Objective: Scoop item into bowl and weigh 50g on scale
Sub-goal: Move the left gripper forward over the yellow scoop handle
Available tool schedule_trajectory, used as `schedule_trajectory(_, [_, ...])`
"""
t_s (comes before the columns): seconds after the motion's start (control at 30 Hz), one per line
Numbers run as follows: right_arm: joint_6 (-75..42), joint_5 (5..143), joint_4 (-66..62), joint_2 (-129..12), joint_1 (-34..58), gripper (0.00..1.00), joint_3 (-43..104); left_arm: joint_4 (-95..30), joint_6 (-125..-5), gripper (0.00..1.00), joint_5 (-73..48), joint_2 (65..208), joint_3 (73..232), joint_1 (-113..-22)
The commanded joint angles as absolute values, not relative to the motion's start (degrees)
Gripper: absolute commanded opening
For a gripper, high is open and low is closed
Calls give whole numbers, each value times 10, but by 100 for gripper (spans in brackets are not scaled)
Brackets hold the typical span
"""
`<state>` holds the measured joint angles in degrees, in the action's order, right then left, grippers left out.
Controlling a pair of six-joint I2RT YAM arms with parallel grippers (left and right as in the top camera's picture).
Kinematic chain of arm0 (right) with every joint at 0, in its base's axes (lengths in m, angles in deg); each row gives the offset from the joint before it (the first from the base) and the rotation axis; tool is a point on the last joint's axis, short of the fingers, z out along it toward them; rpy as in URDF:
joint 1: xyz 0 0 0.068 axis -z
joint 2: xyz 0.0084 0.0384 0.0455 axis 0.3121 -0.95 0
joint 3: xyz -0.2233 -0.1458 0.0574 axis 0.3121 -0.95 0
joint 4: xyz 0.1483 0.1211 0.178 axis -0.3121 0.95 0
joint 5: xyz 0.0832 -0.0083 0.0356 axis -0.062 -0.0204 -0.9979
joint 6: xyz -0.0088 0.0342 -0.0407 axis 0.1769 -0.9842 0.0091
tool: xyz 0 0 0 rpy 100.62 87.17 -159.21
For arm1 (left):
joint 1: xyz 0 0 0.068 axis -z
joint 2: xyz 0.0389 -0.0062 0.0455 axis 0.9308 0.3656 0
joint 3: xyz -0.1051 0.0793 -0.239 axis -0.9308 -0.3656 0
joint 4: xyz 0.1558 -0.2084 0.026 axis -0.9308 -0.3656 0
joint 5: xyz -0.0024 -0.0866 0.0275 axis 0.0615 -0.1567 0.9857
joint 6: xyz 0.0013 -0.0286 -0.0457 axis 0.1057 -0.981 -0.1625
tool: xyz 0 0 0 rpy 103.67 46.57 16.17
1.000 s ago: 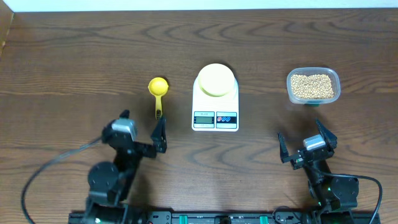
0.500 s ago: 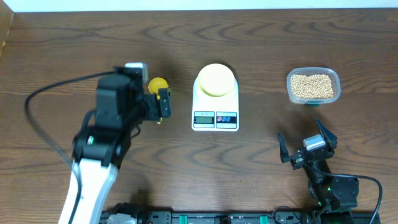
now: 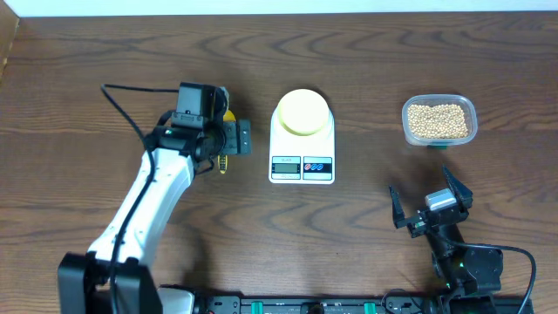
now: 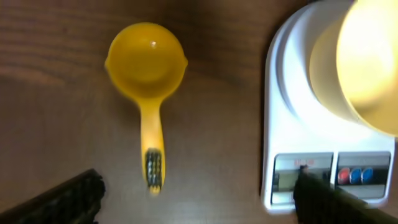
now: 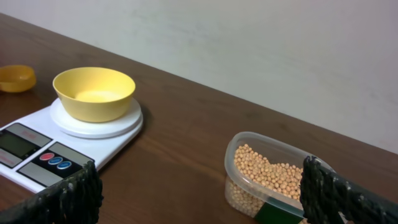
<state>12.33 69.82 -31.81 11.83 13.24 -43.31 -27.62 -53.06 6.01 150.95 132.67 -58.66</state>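
The white scale point(image 3: 302, 148) stands mid-table with the pale yellow bowl point(image 3: 302, 111) on its platform; both show in the left wrist view point(image 4: 323, 124) and the right wrist view point(image 5: 93, 92). The tan beans point(image 3: 438, 121) fill a clear plastic tub point(image 3: 471, 112) at the right, also in the right wrist view point(image 5: 267, 174). A bright yellow scoop point(image 4: 147, 68) lies left of the scale, mostly hidden under my left arm overhead. My left gripper point(image 3: 228, 139) hovers open over the scoop's handle point(image 4: 153, 168). My right gripper point(image 3: 427, 208) is open and empty, near the front edge.
The brown wooden table point(image 3: 366, 52) extends behind the scale. The scale's display and red and blue buttons point(image 4: 354, 175) face the front. The left arm's cable point(image 3: 131, 109) loops over the table's left part.
My left arm has reached forward from the front edge to above the yellow scoop, gripper still open. The right arm has not moved.
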Motion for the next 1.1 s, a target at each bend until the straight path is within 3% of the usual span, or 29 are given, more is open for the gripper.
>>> schedule_trajectory(0.0, [129, 696, -316, 119, 135, 99, -434, -249, -528, 52, 60, 1546, 1335, -585])
schedule_trajectory(0.03, [129, 696, -316, 119, 135, 99, -434, -240, -528, 33, 60, 1557, 1335, -585])
schedule_trajectory(0.07, [129, 696, -316, 119, 135, 99, -434, -230, -528, 22, 60, 1567, 1335, -585])
schedule_trajectory(0.17, [129, 696, -316, 119, 135, 99, -434, -211, -528, 15, 60, 1596, 1335, -585])
schedule_trajectory(0.33, [129, 696, -316, 119, 135, 99, -434, -198, -528, 17, 82, 1628, 1335, -585])
schedule_trajectory(0.4, [129, 696, -316, 119, 135, 99, -434, -199, -528, 39, 100, 1638, 1335, -585])
schedule_trajectory(0.43, [129, 696, -316, 119, 135, 99, -434, -199, -528, 43, 103, 1641, 1335, -585])
schedule_trajectory(0.53, [129, 696, -316, 119, 135, 99, -434, -199, -528, 45, 103, 1645, 1334, -585])
schedule_trajectory(0.6, [129, 696, -316, 119, 135, 99, -434, -199, -528, 53, 109, 1646, 1334, -585])
schedule_trajectory(0.77, [129, 696, -316, 119, 135, 99, -434, -197, -528, 53, 176, 1649, 1329, -585])
schedule_trajectory(1.07, [129, 696, -316, 119, 135, 99, -434, -194, -527, 53, 171, 1688, 1328, -584])
